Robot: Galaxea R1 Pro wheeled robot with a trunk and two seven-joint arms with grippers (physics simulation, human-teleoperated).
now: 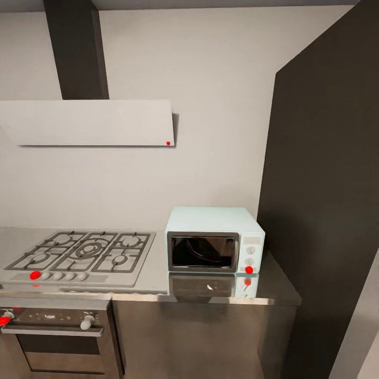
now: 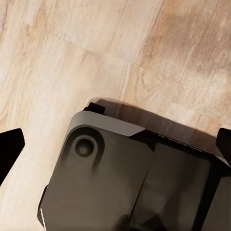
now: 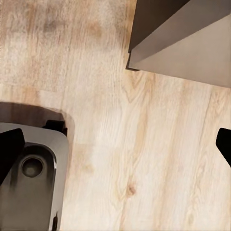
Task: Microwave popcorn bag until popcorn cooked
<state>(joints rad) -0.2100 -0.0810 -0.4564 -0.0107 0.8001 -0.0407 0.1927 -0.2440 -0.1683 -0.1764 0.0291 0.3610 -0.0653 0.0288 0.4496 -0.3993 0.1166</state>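
Both arms hang low beside the robot, their wrist cameras looking straight down at the pale wood floor (image 3: 144,159). The left gripper (image 2: 115,144) has its two dark fingertips (image 2: 10,149) at opposite edges of the picture, spread wide with nothing between them. Below it sits the robot's own dark base (image 2: 120,183). The right gripper (image 3: 115,144) is the same: fingertips (image 3: 9,149) far apart, empty, over bare boards, with a corner of the base (image 3: 29,178) to one side and the foot of a grey-brown cabinet (image 3: 192,43) ahead.

From the head camera, the countertop (image 1: 158,273) runs across in front. The mint-white microwave (image 1: 213,239) stands at its right end, close to the front edge and just beside a tall dark panel (image 1: 326,200), its dark glass door (image 1: 202,251) shut and its red light (image 1: 249,270) low on the knob panel. To the microwave's left lies the gas hob (image 1: 84,252), with the black oven (image 1: 58,337) under it and the flat white hood (image 1: 87,122) on the wall above.

The popcorn bag is nowhere on this stretch of counter, so I cannot say which way it lies from either gripper or which arm is nearer to it. My guess is the robot has to turn or roll along the counter to find it before either arm rises.
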